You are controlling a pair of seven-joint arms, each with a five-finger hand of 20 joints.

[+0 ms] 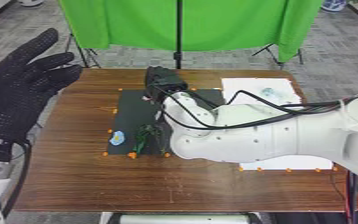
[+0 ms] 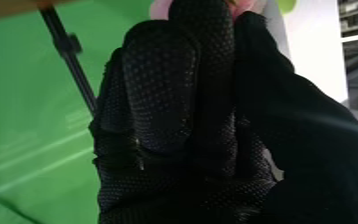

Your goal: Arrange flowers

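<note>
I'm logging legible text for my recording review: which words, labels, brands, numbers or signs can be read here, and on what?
None can be read.
Blue-and-white piece on the dark mat: too small to tell whether it bears text.
Pale bluish patch on the white sheet: likewise.

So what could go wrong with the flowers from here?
The right hand seems to pinch the pink flower right at its fingertips, so it might slip. The black cables hang loosely along the right arm and could snag. The green stems lie close beside that arm, which might brush them.
</note>
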